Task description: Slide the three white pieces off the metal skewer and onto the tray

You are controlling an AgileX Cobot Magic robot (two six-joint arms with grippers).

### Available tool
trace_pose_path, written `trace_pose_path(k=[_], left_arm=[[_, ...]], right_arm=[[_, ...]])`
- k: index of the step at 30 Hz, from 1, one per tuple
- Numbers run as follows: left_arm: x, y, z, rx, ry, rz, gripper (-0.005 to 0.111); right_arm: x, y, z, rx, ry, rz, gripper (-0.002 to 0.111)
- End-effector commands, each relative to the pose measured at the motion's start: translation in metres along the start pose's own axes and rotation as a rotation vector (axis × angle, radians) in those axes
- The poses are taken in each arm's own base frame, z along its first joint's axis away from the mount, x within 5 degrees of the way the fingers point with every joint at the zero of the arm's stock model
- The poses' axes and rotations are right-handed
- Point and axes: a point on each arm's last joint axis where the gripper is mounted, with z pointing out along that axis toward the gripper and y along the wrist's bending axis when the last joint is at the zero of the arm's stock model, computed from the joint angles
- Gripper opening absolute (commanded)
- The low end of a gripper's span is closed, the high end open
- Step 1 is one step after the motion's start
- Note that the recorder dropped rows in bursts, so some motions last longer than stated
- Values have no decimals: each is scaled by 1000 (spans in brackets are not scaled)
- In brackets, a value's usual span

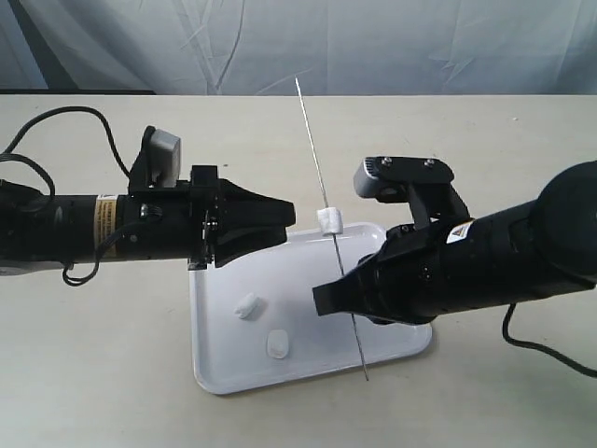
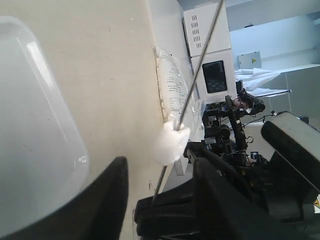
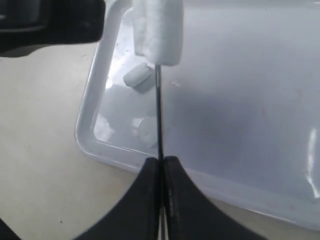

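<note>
The thin metal skewer (image 1: 312,149) stands tilted over the white tray (image 1: 312,341), held in the air. My right gripper (image 1: 334,294) is shut on its lower part; in the right wrist view the jaws (image 3: 161,162) pinch the skewer (image 3: 159,115). One white piece (image 1: 330,221) is still threaded on it, also seen from the right wrist (image 3: 159,32). Two white pieces (image 1: 249,306) (image 1: 278,344) lie loose on the tray. My left gripper (image 1: 284,221) is open just left of the threaded piece. In the left wrist view that piece (image 2: 170,142) sits just ahead of the gap between the fingers (image 2: 112,200).
The tray rests on a beige tabletop (image 1: 93,373) with a grey backdrop behind it. The skewer's lower tip (image 1: 366,376) hangs over the tray's front edge. In the right wrist view part of the left gripper (image 3: 50,25) shows beside the tray rim (image 3: 95,145).
</note>
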Motion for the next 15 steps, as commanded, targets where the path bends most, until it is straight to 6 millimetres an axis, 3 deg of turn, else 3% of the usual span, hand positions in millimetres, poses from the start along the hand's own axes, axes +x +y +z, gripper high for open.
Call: trace_pose_path(k=[1,15], left_arm=[[-1,-5,1,21,-8,35,41],[4,-4,0,11,39,53,41]], right_arm=[[-3,3,0,-17,18,-2,-1],[-1,9,2,-92,37,7,-1]])
